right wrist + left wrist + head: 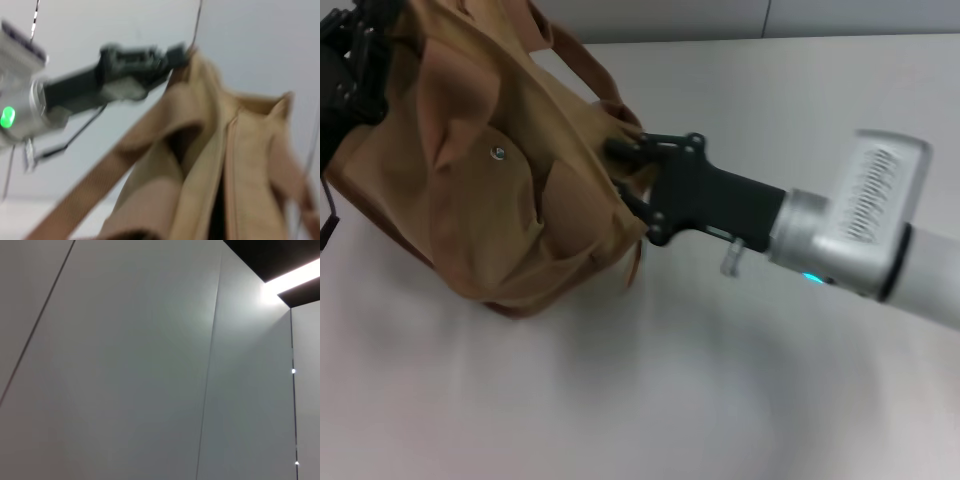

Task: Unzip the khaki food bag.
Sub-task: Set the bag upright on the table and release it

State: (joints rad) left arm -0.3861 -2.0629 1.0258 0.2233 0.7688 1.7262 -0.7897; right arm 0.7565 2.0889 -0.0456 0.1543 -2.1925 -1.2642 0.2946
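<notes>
We see the khaki food bag [510,190] slumped and tilted on the pale counter [640,400], filling the 10 o'clock part of the head view, its front pocket with the silver snap [498,153] facing up toward the camera. One strap handle [582,62] loops over toward 12 o'clock.

The right gripper [620,175] reaches in from 3 o'clock, its black fingers pressed against the bag's edge by the tan piping. The tips sink into folds of canvas, so we cannot tell whether they are pinching anything or merely touching.

The left gripper [355,60] sits at the bag's far end, near 10 o'clock at the frame's corner, right against the fabric. In the right wrist view we see it [177,52] at the bag's [210,165] upper corner, its fingers drawn narrow and seemingly closed on the canvas there, though the picture is blurred. That view also shows a dark slit [217,200] running along the bag's top between two fabric edges.

The left wrist view shows only a grey wall [125,365] and a bright ceiling light [290,282]
</notes>
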